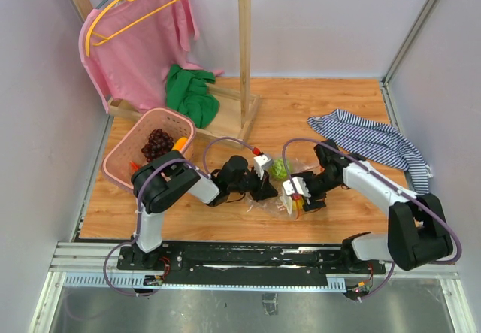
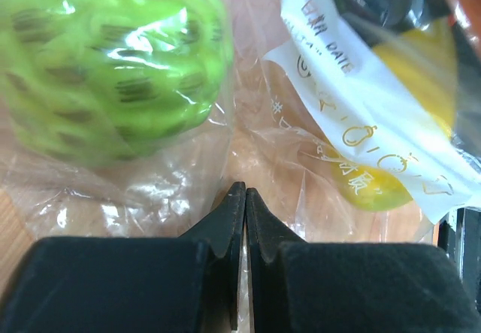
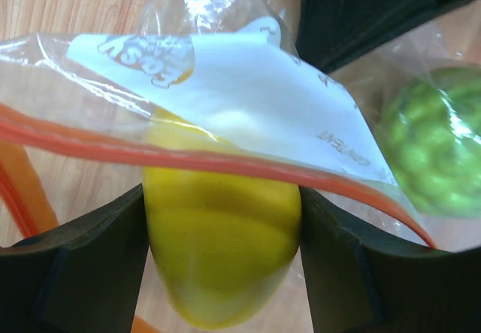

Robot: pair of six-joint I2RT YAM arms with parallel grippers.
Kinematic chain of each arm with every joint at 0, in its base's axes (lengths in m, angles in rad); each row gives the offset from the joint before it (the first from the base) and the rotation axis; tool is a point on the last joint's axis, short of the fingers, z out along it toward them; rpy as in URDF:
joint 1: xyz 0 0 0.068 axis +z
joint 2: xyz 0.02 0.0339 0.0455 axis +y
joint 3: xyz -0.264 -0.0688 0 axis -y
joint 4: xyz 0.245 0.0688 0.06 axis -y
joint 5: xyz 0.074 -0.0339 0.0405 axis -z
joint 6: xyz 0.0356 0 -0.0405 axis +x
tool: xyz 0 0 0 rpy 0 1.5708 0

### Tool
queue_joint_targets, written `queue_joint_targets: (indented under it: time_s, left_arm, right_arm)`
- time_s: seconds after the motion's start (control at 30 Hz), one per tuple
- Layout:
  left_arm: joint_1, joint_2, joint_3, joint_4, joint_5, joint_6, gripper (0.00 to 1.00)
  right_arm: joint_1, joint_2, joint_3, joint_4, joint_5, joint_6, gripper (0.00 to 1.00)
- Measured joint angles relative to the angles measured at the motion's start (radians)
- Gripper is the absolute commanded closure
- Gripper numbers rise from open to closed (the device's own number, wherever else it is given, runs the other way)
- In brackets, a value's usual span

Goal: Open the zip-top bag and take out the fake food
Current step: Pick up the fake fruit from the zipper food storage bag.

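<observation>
Top view: zip-top bag lies on the tabletop, mid-front, btwn the left hand & right hand. Green ball sits at the bag's far side. Grapes are in the pink basket, far left. Striped cloth is well apart, on the right.

Left wrist view: left hand has its fingers pressed together, tips right at the bag's clear plastic. Can't tell if plastic is caught. Green ball is under the plastic; white label covers a yellow fruit.

Right wrist view: right hand squeezes the yellow fruit, one finger on each side. The red zip strip & label cross in front.
</observation>
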Motion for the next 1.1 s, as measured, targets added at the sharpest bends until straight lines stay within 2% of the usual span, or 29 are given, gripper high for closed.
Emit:
queue_joint_targets:
  time_s: [0.67,1.1]
  left_arm:
    - [0.008,-0.018,-0.029,0.013,-0.017,-0.026,0.92]
    - [0.008,-0.039,-0.029,-0.028,-0.035,-0.025,0.92]
  right_arm:
    - [-0.159,-0.087,0.120,-0.242,-0.048,-0.093,0.80]
    - [-0.182,-0.112,0.163,-0.351,-0.064,-0.138,0.81]
